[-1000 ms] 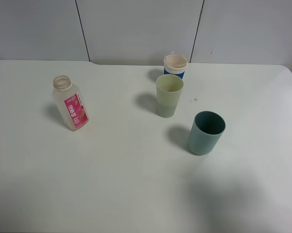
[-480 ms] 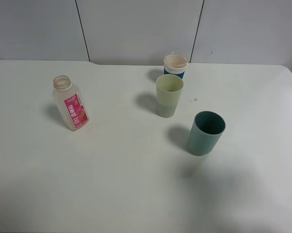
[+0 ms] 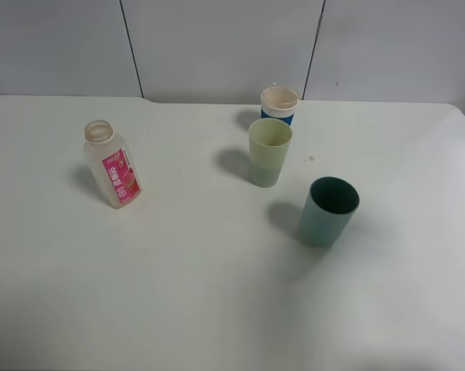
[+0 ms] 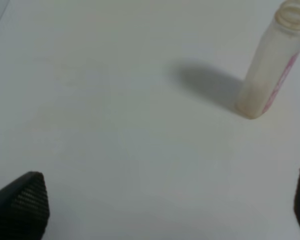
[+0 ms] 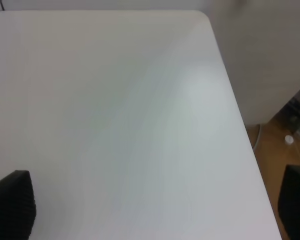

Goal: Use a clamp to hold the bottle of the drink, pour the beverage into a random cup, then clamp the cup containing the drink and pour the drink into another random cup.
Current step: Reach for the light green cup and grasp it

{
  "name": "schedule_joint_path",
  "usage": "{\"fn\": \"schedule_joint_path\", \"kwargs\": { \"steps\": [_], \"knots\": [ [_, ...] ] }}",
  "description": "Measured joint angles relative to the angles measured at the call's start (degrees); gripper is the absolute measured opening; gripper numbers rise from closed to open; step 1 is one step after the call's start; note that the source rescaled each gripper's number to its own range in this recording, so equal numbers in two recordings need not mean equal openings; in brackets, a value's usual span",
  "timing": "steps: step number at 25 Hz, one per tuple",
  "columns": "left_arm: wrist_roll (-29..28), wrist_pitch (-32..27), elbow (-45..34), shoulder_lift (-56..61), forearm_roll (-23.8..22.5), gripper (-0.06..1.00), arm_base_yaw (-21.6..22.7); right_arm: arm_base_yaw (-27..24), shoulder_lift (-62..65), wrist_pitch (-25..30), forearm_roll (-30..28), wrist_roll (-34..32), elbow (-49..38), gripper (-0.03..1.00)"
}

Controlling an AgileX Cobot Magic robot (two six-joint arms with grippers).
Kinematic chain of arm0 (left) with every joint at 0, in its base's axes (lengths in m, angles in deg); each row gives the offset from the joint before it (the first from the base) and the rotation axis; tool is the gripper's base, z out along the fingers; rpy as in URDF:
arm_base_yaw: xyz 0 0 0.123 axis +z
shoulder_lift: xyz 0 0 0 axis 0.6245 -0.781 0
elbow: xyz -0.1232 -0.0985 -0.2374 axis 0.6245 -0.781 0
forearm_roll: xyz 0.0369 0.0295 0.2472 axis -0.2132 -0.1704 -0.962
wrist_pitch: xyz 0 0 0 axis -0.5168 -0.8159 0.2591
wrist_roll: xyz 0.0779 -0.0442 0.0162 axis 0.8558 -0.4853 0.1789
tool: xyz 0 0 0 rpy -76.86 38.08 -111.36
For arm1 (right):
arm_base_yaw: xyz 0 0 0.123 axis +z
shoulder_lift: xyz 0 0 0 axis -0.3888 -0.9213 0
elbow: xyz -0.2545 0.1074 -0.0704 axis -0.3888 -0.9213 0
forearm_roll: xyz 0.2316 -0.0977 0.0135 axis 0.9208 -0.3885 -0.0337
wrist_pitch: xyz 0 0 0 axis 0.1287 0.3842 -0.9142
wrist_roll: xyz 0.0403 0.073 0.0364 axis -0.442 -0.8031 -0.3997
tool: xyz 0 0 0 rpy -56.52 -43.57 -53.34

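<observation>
The left tool (image 4: 159,212) hung wide and empty over the bare surface (image 4: 115,125). Ahead of it, off to one side of its gap and well apart, the one bottle (image 4: 272,65) stood upright and uncapped, so the left arm looked nearer. The right tool (image 5: 152,207), also wide, faced only surface. Beyond the bottle stood three cups: a pale green cup (image 3: 269,152), a teal cup (image 3: 328,211) and a blue cup (image 3: 279,108).

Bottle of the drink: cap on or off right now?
Off. The bottle shows an open ring at its neck, no cap, in the high and left wrist views.
</observation>
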Motion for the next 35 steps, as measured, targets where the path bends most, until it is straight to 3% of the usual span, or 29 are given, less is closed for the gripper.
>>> {"fn": "schedule_joint_path", "kwargs": {
  "steps": [7,11,16,21,27,29,30,35],
  "knots": [
    [0.0,0.0,0.0,0.0,0.0,1.0,0.0,0.0,-11.0,-7.3,0.0,-1.2,0.1,0.92],
    [0.0,0.0,0.0,0.0,0.0,1.0,0.0,0.0,-20.7,-14.6,-0.4,-1.7,0.1,0.92],
    [0.0,0.0,0.0,0.0,0.0,1.0,0.0,0.1,-29.9,-19.2,-7.8,-6.7,0.1,0.92],
    [0.0,0.0,0.0,0.0,0.0,1.0,0.0,0.1,-38.0,-23.1,-20.0,-19.6,0.1,0.92],
    [0.0,0.0,0.0,0.0,0.0,1.0,0.0,0.1,-45.4,-29.5,-39.6,-39.8,0.1,0.92],
    [0.0,0.0,0.0,0.0,0.0,1.0,0.0,0.1,-46.3,-30.5,-43.1,-42.9,0.1,0.92],
    [0.0,0.0,0.0,0.0,0.0,1.0,0.0,0.1,-48.5,-32.4,-52.2,-50.8,0.1,0.92],
    [0.0,0.0,0.0,0.0,0.0,1.0,0.0,0.1,-54.0,-40.9,-77.1,-69.9,0.1,0.92]
  ]
}}
